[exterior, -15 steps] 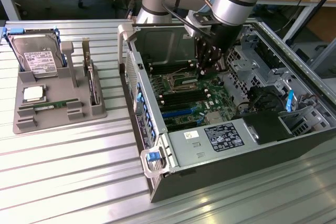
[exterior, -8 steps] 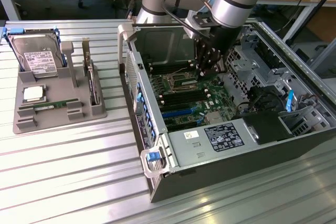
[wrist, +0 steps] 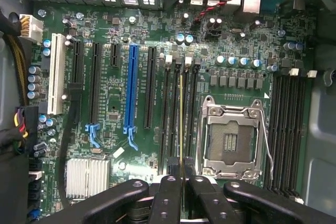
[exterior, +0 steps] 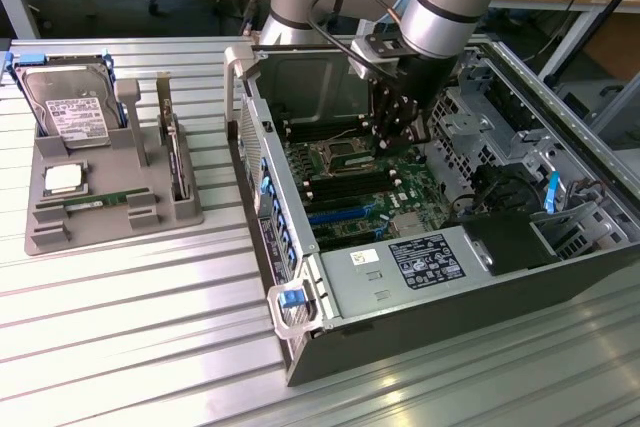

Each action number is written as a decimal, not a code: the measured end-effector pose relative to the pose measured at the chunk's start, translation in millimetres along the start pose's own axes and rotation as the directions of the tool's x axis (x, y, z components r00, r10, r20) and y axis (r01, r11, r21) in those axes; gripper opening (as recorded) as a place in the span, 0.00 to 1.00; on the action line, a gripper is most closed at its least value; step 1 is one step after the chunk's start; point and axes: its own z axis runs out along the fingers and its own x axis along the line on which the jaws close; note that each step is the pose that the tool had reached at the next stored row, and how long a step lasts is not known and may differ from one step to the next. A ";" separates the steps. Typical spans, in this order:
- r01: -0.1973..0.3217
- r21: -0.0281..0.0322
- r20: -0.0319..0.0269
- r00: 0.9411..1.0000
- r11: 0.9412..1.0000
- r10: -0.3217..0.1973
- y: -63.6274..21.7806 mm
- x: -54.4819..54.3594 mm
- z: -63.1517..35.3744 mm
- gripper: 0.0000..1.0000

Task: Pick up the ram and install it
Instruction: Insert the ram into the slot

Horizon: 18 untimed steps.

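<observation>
Hand (wrist: 183,182) pinches the ram (wrist: 181,124) edge-on, fingers pressed to both faces. Ram sits over a slot beside the CPU socket (wrist: 231,140), inside the case (exterior: 400,347) on the counter (exterior: 150,327).

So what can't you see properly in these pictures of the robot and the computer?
- Exterior view: the black gripper covers one end of the thin green ram stick it holds, and where that stick meets the green motherboard.
- Wrist view: the ram stick shows edge-on, so its chips and label are hidden; the gripper's black fingers hide its near end.
- Exterior view: the white label on the boxy silver hard drive is too small to read.
</observation>
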 end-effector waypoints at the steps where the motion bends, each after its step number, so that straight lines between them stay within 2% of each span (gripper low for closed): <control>1: 0.000 0.000 0.000 1.000 1.000 0.000 0.0 0.0 1.0 0.12; 18: 0.000 0.000 0.000 1.000 1.000 0.000 -0.6 0.6 14.1 0.12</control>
